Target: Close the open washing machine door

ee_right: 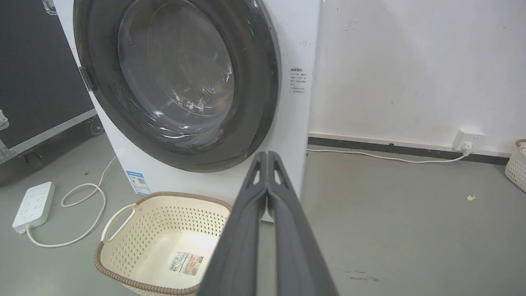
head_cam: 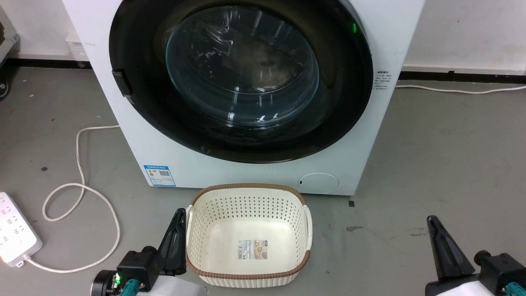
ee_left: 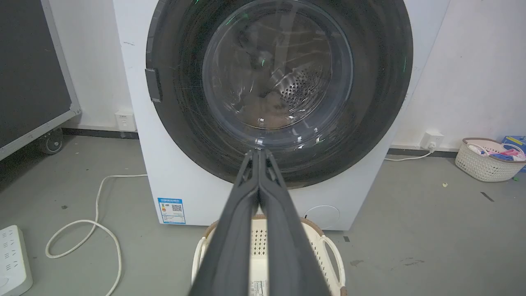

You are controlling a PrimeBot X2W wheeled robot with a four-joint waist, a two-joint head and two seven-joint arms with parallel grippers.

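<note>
I see the washer [head_cam: 230, 172] right in front of me, a big white box on the grey floor [head_cam: 431, 156]. The door [head_cam: 242, 70] sits on its front. It is round, with a wide shiny black rim and clear glass in the middle. From the right wrist view the rim lies flat on the white front, so the door looks shut. A small dark catch [head_cam: 122, 84] sticks out on the door's left side. Through the glass in the left wrist view I can see the steel drum with little holes, and a brownish lump [ee_left: 267, 109] in it.

The left gripper [head_cam: 180, 213] is low on my left, touching or almost touching the left side of a cream basket [head_cam: 248, 187]. Its two dark fingers [ee_left: 242, 205] are pressed tight together and hold nothing. The right gripper [head_cam: 432, 220] is low on my right, over bare floor and well apart from the basket. Its fingers [ee_right: 246, 213] are pressed together too, with nothing in them. Both grippers are well apart from the door.

The basket stands on the floor just in front of the washer, below the door. A blue label [head_cam: 159, 175] and a round flap [head_cam: 318, 183] are low on the washer's front. A white power strip [head_cam: 14, 230] lies on the floor to the left, with a looping white cord [head_cam: 78, 148].
</note>
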